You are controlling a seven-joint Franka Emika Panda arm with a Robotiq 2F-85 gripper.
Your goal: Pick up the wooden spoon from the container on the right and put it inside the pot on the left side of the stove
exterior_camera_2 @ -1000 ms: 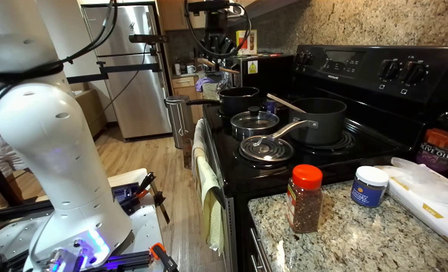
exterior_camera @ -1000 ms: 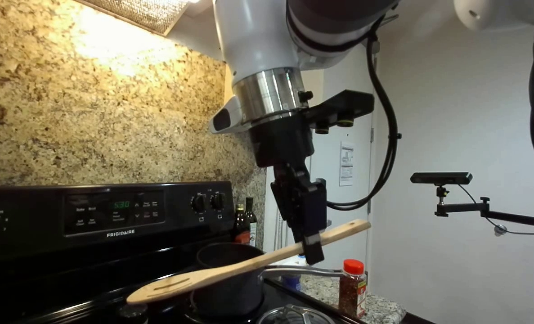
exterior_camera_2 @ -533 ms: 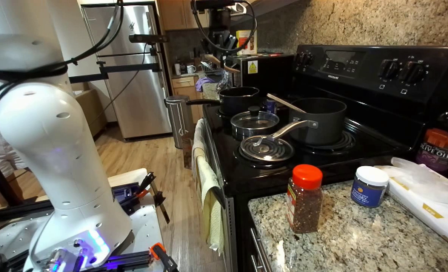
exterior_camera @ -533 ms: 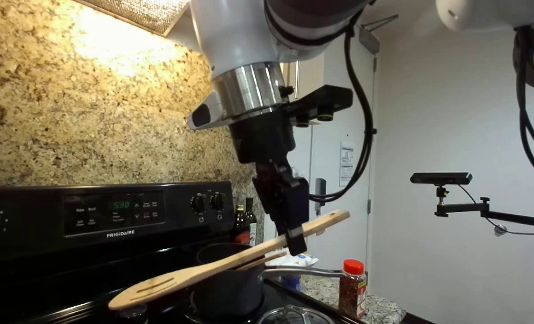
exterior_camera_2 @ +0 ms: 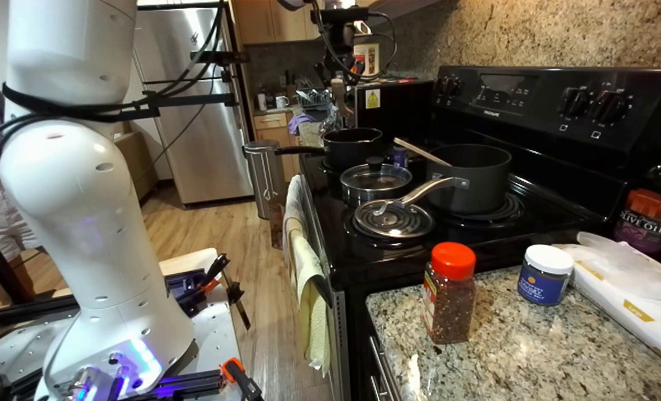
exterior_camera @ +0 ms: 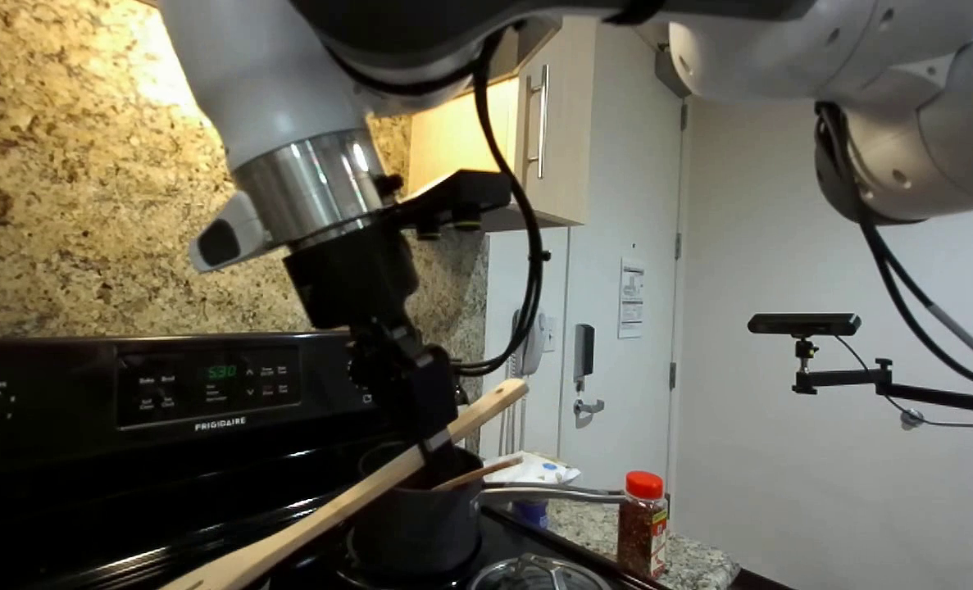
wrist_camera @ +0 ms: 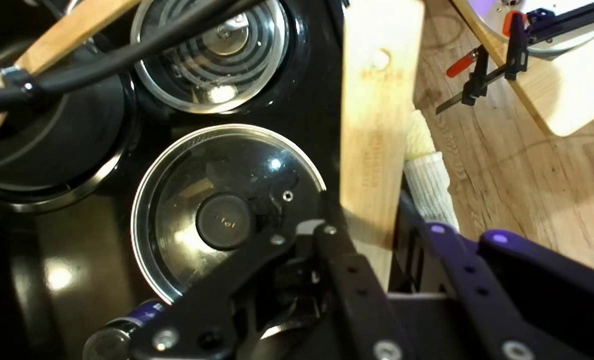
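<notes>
My gripper (exterior_camera: 441, 453) is shut on the handle of a pale slotted wooden spoon (exterior_camera: 347, 501). The spoon slants down to the left, its head cut off by the frame's edge. In the wrist view the handle (wrist_camera: 377, 145) sits between the fingers (wrist_camera: 369, 215). The gripper (exterior_camera_2: 336, 72) and spoon (exterior_camera_2: 339, 97) also show above the far side of the stove (exterior_camera_2: 497, 103). A dark pot with a black handle (exterior_camera_2: 348, 153) stands there. A dark pot with a silver handle (exterior_camera_2: 472, 186) stands on the right side, with another wooden utensil (exterior_camera_2: 422, 152) leaning in it.
A lidded glass pan (exterior_camera_2: 376, 184) and a glass lid (exterior_camera_2: 395, 220) lie between the pots. A red-capped spice bottle (exterior_camera_2: 450, 301) and a blue jar (exterior_camera_2: 544, 275) stand on the counter. The arm's cable crosses the wrist view (wrist_camera: 101, 62).
My gripper has swung left in an exterior view, carrying the spoon with it. The spoon now tilts more steeply and its head has passed out of frame. The pots have not moved.
</notes>
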